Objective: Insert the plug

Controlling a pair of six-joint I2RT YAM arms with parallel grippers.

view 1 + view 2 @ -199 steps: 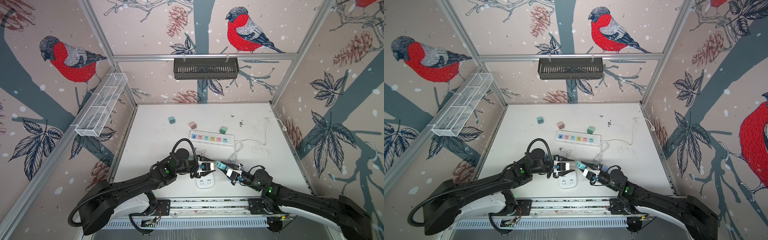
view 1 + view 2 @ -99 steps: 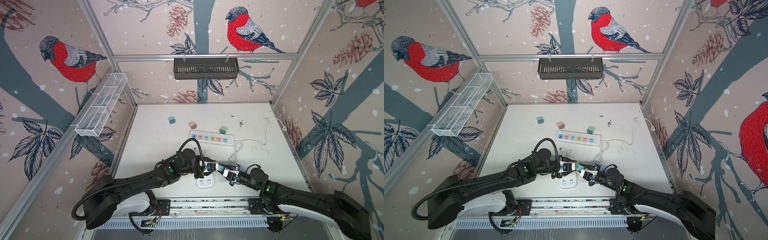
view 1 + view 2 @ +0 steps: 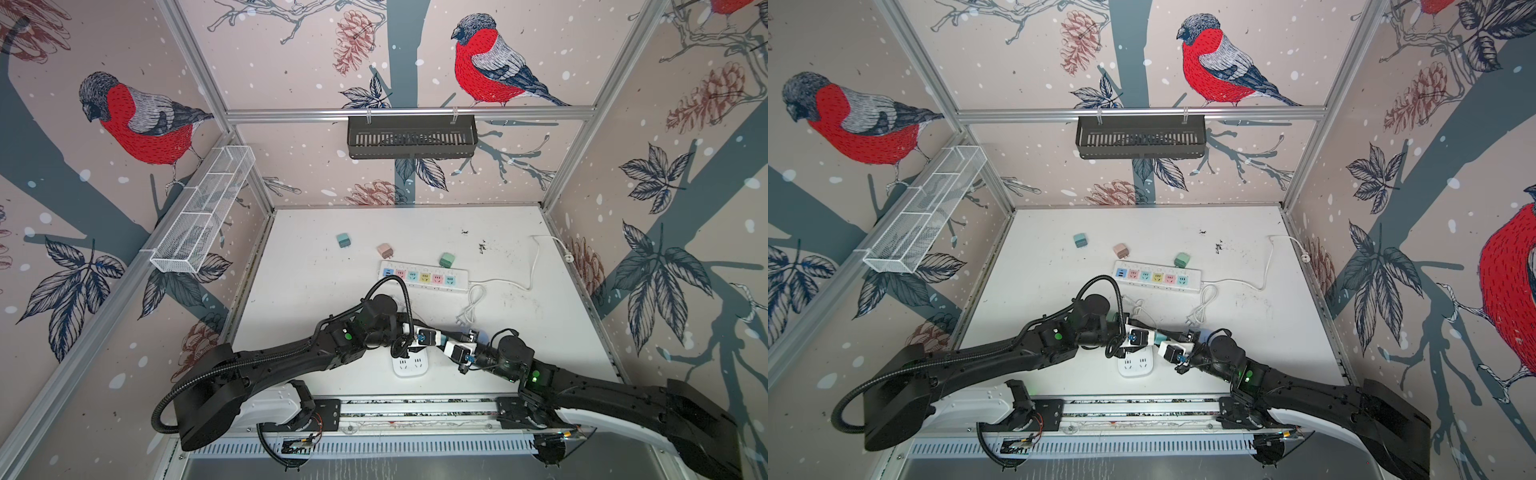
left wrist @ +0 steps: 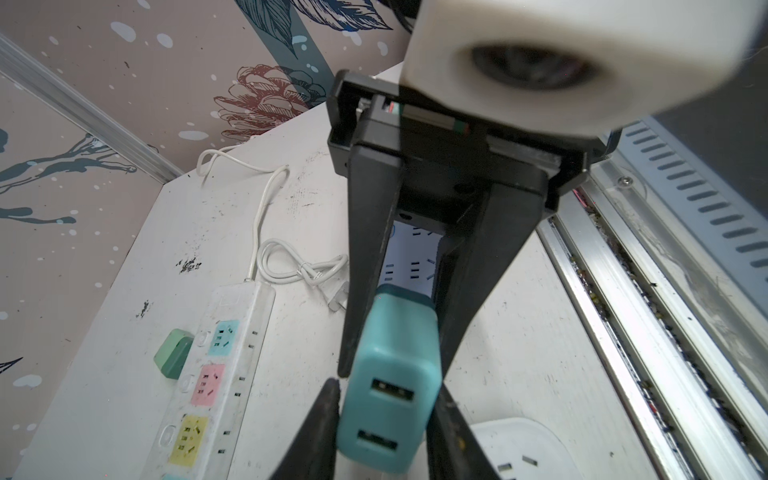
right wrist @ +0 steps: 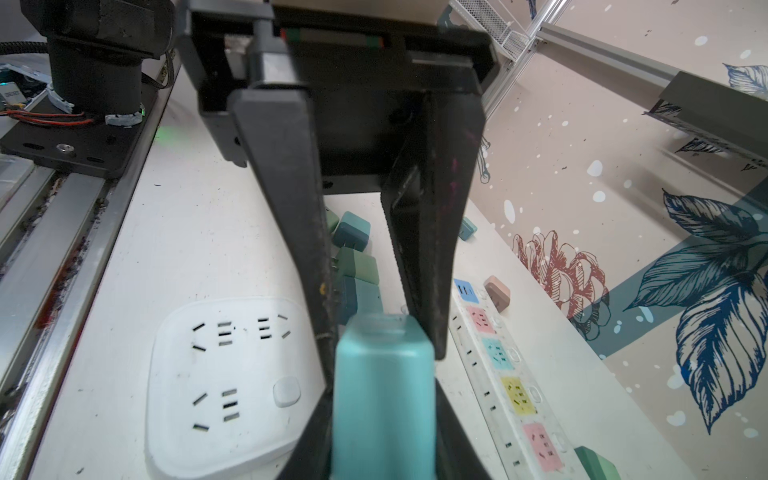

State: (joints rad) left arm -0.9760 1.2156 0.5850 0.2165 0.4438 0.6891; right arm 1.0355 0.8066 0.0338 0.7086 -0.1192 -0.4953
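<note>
A teal plug (image 4: pixel 388 390) with two USB ports hangs well above the table between both arms. My left gripper (image 4: pixel 386 401) is part open around its sides near the port end. My right gripper (image 5: pixel 382 399) is shut on the same plug (image 5: pixel 384 399) from the opposite end. In both top views the two grippers meet nose to nose over the plug (image 3: pixel 441 336) (image 3: pixel 1158 336), just behind the white square socket block (image 3: pixel 409 365) (image 3: pixel 1134 365). The socket block (image 5: pixel 220 374) lies flat beside the plug, with its slots free. The plug's prongs are hidden.
A long power strip (image 3: pixel 424 277) with coloured sockets lies further back, and its white cord (image 3: pixel 473 307) is coiled to the right. Loose teal (image 3: pixel 343 240), pink (image 3: pixel 385 250) and green (image 3: pixel 447 260) plugs lie behind it. The aluminium rail (image 3: pixel 415 405) runs along the front edge.
My left arm has edged closer to the right gripper, and its jaws have partly closed around the plug. The right gripper has kept its hold and moved slightly down.
</note>
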